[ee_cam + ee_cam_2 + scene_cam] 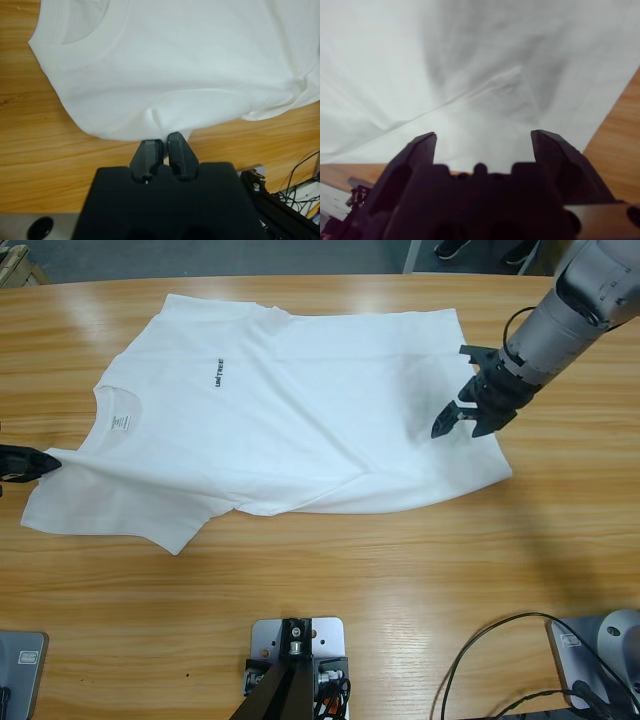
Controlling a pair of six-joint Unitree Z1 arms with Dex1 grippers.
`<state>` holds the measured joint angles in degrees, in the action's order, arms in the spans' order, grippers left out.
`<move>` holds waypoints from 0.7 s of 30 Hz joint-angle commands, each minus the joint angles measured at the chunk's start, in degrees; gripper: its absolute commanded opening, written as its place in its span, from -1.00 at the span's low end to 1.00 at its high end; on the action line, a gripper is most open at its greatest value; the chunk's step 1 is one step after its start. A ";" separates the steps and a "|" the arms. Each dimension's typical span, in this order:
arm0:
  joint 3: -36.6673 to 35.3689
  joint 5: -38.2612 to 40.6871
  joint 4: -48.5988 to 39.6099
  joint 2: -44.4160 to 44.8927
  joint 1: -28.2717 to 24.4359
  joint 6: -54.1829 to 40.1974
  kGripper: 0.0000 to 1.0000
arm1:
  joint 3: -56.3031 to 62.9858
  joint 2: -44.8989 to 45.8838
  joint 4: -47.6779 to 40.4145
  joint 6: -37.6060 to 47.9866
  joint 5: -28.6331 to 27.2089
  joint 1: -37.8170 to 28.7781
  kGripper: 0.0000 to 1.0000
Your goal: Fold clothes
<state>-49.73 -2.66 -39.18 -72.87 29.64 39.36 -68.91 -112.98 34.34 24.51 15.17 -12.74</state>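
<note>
We see the plain white short-sleeved cotton T-shirt spread across the frame's upper centre on the long wooden table. Left gripper pinches its shoulder (far left); right gripper, jaws spread, hovers over the bottom hem.

The arm is a silver-grey cylinder with a ribbed wrist. Its end effector is matte black, with two tapered, angular jaws on a blocky body.
</note>
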 commanded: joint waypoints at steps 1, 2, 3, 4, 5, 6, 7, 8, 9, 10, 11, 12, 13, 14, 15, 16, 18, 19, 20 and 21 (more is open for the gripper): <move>1.30 0.03 -1.07 -1.39 -0.64 -0.69 -1.00 | -2.97 -5.45 1.66 -1.53 -1.35 -0.53 0.53; 1.30 0.03 -1.07 -1.41 -0.64 -0.69 -1.00 | -3.34 -5.92 1.87 -1.66 -1.48 -0.53 0.53; 1.30 0.03 -1.07 -1.41 -0.64 -0.69 -1.00 | -3.67 -6.39 2.13 -1.74 -1.77 -0.53 0.53; 1.30 0.03 -1.07 -1.48 -0.64 -0.76 -1.00 | -3.78 -6.80 2.34 -1.81 -2.02 -0.46 0.53; 1.30 0.01 -1.09 -1.48 -0.64 -0.78 -1.00 | -3.83 -7.08 2.40 -1.83 -2.25 -0.39 0.53; 1.30 0.03 -1.07 -1.52 -0.64 -0.82 -1.00 | -3.85 -7.29 2.40 -1.83 -2.39 -0.35 0.53; 1.26 0.03 -1.07 -1.64 -0.64 -0.87 -1.00 | -3.86 -7.34 2.47 -1.83 -2.67 -0.35 0.53; 1.21 0.03 -1.07 -1.71 -0.64 -0.89 -1.00 | -3.86 -7.40 2.48 -1.83 -2.92 -0.34 0.53; 1.21 0.01 -1.07 -1.74 -0.64 -0.96 -1.00 | -3.99 -7.61 2.66 -1.88 -3.18 -0.14 0.52; 1.21 0.03 -1.07 -1.80 -0.64 -1.01 -1.00 | -4.07 -7.84 2.89 -2.01 -3.29 0.12 0.52; 1.21 0.03 -1.07 -1.83 -0.64 -1.08 -1.00 | -4.13 -8.05 3.08 -2.13 -3.36 0.35 0.52; 1.21 0.03 -1.07 -1.92 -0.64 -1.18 -1.00 | -4.13 -8.13 3.19 -2.18 -3.44 0.45 0.52; 1.21 0.01 -1.07 -2.04 -0.64 -1.22 -1.00 | -4.13 -8.24 3.19 -2.20 -3.48 0.51 0.51; 1.21 0.03 -1.03 -2.13 -0.64 -1.22 -1.00 | -4.20 -8.36 3.29 -2.24 -3.48 0.51 0.49; 1.21 0.01 -0.98 -2.22 -0.64 -1.29 -1.00 | -4.29 -8.45 3.36 -2.25 -3.48 0.52 0.39; 1.19 0.03 -0.98 -2.27 -0.64 -1.31 -1.00 | -4.34 -8.59 3.40 -2.27 -3.41 0.52 0.31; 1.19 0.03 -1.00 -2.22 -0.64 -1.31 -1.00 | -4.60 -8.94 3.73 -2.27 -3.48 0.52 0.26; 1.21 -0.01 -1.00 -2.18 -0.64 -1.38 -1.00 | -4.71 -9.15 3.86 -2.27 -3.48 0.52 0.26; 1.21 0.01 -0.98 -2.18 -0.64 -1.40 -1.00 | -4.74 -9.37 3.94 -2.27 -3.48 0.52 0.26; 1.21 -0.01 -0.98 -2.18 -0.64 -1.40 -1.00 | -4.74 -9.54 4.01 -2.31 -3.48 0.52 0.26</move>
<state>-49.73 -2.66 -39.25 -73.35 29.64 38.54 -72.97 -118.64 37.08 22.98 12.63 -12.73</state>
